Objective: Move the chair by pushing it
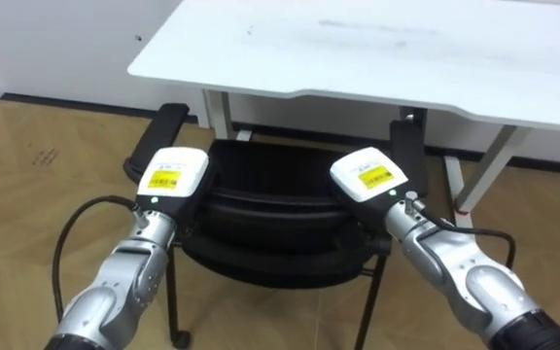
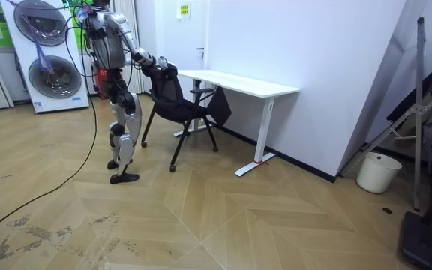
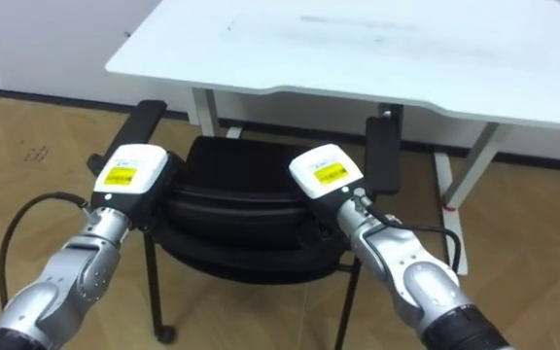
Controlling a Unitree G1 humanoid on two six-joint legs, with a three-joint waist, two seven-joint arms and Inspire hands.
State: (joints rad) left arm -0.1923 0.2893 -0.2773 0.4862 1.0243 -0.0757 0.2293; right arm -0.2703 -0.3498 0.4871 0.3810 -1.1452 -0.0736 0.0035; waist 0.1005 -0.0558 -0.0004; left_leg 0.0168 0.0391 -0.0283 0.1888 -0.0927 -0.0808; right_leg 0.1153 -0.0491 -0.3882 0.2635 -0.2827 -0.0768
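Observation:
A black chair point(image 1: 272, 216) with two armrests stands before me, its seat facing a white table point(image 1: 377, 49) and partly under the table's front edge. My left hand point(image 1: 173, 175) rests on the left end of the backrest's top. My right hand point(image 1: 366, 175) rests on the right end. Both show their backs with yellow labels, and the fingers are hidden over the backrest. In the room view I stand upright behind the chair point(image 2: 172, 97) with both arms stretched out to it, and the table point(image 2: 238, 81) lies beyond.
The table's white legs point(image 1: 482, 167) stand on either side of the chair. Stacked washing machines point(image 2: 47, 52) are behind me, a white bin point(image 2: 371, 171) and a folded metal stand point(image 2: 418, 112) at the room view's right. Wooden floor stretches all around.

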